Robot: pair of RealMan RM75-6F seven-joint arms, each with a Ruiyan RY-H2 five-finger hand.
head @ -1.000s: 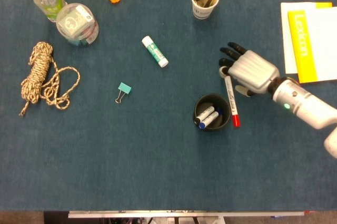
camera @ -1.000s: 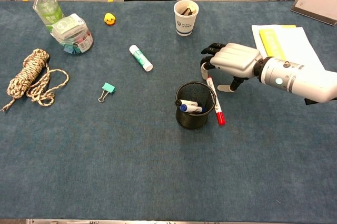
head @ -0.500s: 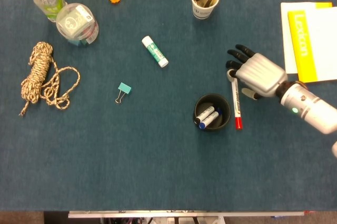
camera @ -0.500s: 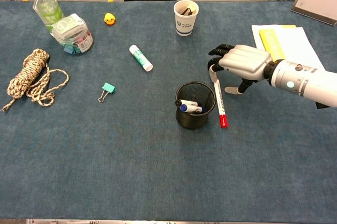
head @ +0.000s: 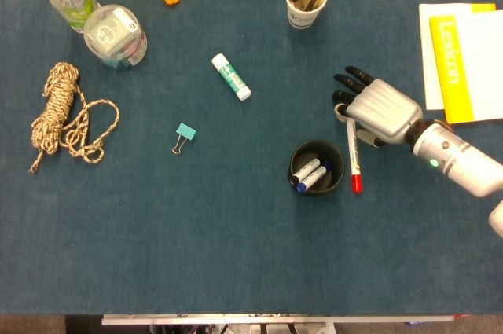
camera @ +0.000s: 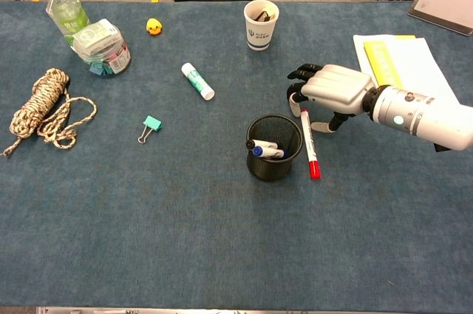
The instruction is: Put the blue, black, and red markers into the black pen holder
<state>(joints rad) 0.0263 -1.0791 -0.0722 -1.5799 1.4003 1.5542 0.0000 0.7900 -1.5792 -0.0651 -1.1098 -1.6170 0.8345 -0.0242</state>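
- Red marker (head: 354, 156): flat on the tabletop (head: 236, 255) just right of the black pen holder (head: 317, 167), cap end nearest the camera. It has swung from a slant across the holder's rim to lie clear of it.
- Black pen holder: upright, already holding the blue marker (head: 312, 178) and black marker (head: 305, 168) (two of three done).
- Right robot hand (head: 376, 110): palm down over the red marker's far end, fingers spread; whether it grips the marker cannot be told. It has drifted slightly back left.
- Left robot hand: not in view.
- Beyond: glue stick (head: 231, 77), paper cup (head: 306, 1).
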